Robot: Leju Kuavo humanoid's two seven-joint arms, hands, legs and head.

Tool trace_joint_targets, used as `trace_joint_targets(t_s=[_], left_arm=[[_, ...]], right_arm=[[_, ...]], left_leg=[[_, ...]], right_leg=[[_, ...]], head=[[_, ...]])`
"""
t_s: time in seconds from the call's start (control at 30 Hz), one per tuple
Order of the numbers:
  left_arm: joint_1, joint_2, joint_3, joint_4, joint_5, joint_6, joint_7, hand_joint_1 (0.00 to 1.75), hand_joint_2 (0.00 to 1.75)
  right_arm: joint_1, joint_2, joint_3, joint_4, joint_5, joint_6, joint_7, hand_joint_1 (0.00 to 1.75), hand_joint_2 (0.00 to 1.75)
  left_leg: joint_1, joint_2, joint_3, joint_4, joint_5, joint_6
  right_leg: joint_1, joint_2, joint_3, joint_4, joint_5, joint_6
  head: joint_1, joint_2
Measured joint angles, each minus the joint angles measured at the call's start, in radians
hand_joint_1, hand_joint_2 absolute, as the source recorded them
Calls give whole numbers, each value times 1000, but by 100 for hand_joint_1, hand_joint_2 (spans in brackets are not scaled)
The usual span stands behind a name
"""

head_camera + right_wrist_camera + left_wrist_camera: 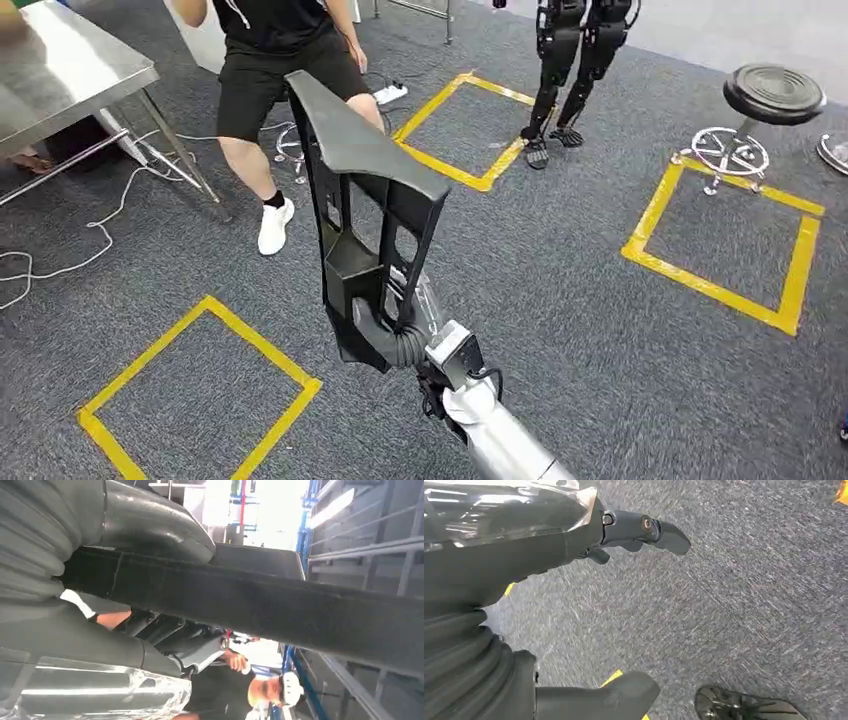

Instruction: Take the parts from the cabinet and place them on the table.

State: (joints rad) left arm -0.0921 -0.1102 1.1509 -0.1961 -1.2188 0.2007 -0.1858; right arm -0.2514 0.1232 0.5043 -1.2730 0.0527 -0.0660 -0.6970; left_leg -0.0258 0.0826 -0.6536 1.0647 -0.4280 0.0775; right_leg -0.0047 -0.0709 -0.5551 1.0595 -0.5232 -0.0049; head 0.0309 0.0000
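I held the long black plastic part (pixel 355 215), an angular piece with cut-out openings, in my right hand (pixel 385 335). My fingers were wrapped around its lower end, and the part stood nearly upright above the hand, its long axis leaning a little away from me and to the left. In the right wrist view the same part crossed the picture as a thick dark bar, pressed under my thumb (pixel 150 522).

The shiny steel worktop (pixel 60 75) lay far to my left, at the edge of what I saw from the head, well apart from the part. A person in black shorts (pixel 275 75) sat on a stool between the part and the worktop, on the grey carpet (pixel 600 280).

My left hand (pixel 634 535) hung over the carpet, its fingers spread and holding nothing.

I judged that the coming move needed a turn to the left, and that the right hand was the one to carry the part, with its tall top end kept away from the person
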Motion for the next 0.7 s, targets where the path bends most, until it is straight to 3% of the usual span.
trace_joint_targets(t_s=[0.03, 0.1, 0.13, 0.17, 0.2, 0.23, 0.3, 0.33, 0.37, 0.4, 0.43, 0.47, 0.5, 0.53, 0.57, 0.63, 0.67, 0.7], left_arm=[[-5, -2, -1, 0, -3, 0, -2, 0, 175], [-7, 5, -2, -1, -3, 0, -3, 0, 175], [-5, 6, -2, -1, -3, 0, -3, 0, 175], [-1, 5, -2, -1, -3, 0, -3, 0, 175], [-3, 1, -2, -1, -2, 0, -4, 0, 175], [-6, 1, -2, -1, -2, 0, -4, 0, 175], [-11, -3, -2, -1, -3, -1, -5, 0, 175], [-10, -5, -3, -1, -3, -2, -6, 0, 175], [-7, -6, -3, 0, -4, -3, -9, 0, 175], [-4, -8, -3, 0, -4, -3, -14, 0, 175], [-2, -10, -3, 0, -4, -4, -19, 0, 175], [-2, -10, -3, 0, -4, -3, -24, 0, 175], [-1, -8, -2, 0, -3, -3, -28, 0, 175], [-3, -8, -2, 0, -3, -3, -33, 0, 175], [0, -9, -2, 0, -3, -4, -40, 0, 175], [8, -10, -2, 2, -3, -4, -46, 0, 175], [8, -8, -2, 1, -3, -4, -50, 0, 175], [7, -10, -3, 2, -3, -3, -55, 0, 175]], right_arm=[[0, -1, 0, 0, 0, 0, 0, 175, 175], [1, 3, 0, 0, 0, 1, 0, 175, 175], [0, 8, 0, -3, 0, 2, 0, 175, 175], [2, 10, -2, -7, 0, 2, 0, 175, 175], [-1, 10, -2, -7, 0, 2, -1, 175, 175], [-4, 10, -2, -7, 0, 3, -2, 175, 175], [6, 1, -3, -4, 2, 2, 0, 175, 175], [12, -3, -3, -4, 3, 2, 0, 175, 175], [14, -4, -3, -4, 3, 0, 0, 175, 175], [15, -4, -3, -4, 4, -2, 0, 175, 175], [15, -5, -3, -4, 7, -4, 0, 175, 175], [15, -5, -2, -5, 9, -5, 0, 175, 175], [15, -8, -2, -3, 10, -5, 0, 175, 175], [19, -8, -1, -8, 13, -5, 0, 175, 175], [23, -8, -2, -10, 12, -7, 0, 175, 175], [21, -6, -1, -17, 13, -8, 0, 175, 175], [21, -5, -1, -20, 15, -9, 0, 175, 175], [21, -4, -2, -23, 16, -10, 0, 175, 175]], left_leg=[[-5, 1, 4, -14, -1, 0], [-12, -16, 11, -25, -1, -2], [-16, -33, 31, -54, 3, 5], [1, -47, 69, -97, 21, 7], [2, -56, 83, -118, 27, 15], [3, -64, 85, -119, 32, 20], [6, -97, 85, -117, 28, 16], [8, -114, 85, -115, 25, 12], [12, -127, 85, -110, 21, 6], [17, -141, 85, -102, 15, -3], [25, -155, 84, -85, 4, -16], [31, -167, 79, -65, -9, -29], [28, -178, 69, -44, -25, -43], [28, -185, 60, -25, -37, -48], [30, -187, 54, -29, -37, -50], [34, -195, 52, -30, -36, -51], [36, -178, 52, -18, -43, -56], [35, -135, 38, 10, -57, -63]], right_leg=[[-4, -11, 4, -9, 0, 3], [-13, -37, 13, -19, -2, 12], [-7, -48, 35, -37, -2, 15], [-3, -22, 32, -23, -6, 15], [-4, 30, 20, 9, -15, 12], [-5, 54, -12, 65, -37, 6], [-10, 69, -107, 218, -88, 7], [-14, 69, -139, 254, -88, 15], [-17, 69, -142, 237, -69, 29], [-23, 69, -126, 181, -31, 47], [-31, 73, -90, 87, 19, 67], [-39, 93, -55, 6, 58, 84], [-35, 113, -60, 8, 50, 75], [-36, 107, -51, 0, 48, 53], [-32, 102, -51, 3, 46, 38], [-31, 93, -52, 2, 48, 26], [-36, 86, -48, 0, 48, 21], [-36, 81, -42, -1, 44, 15]], head=[[0, 0], [-2, 0], [-2, 0], [-1, 0], [0, 0], [-2, 0], [0, 0], [0, 0], [0, 0], [0, 0], [0, 0], [1, 0], [2, 0], [2, 0], [2, 0], [2, 0], [2, 0], [-3, 0]])
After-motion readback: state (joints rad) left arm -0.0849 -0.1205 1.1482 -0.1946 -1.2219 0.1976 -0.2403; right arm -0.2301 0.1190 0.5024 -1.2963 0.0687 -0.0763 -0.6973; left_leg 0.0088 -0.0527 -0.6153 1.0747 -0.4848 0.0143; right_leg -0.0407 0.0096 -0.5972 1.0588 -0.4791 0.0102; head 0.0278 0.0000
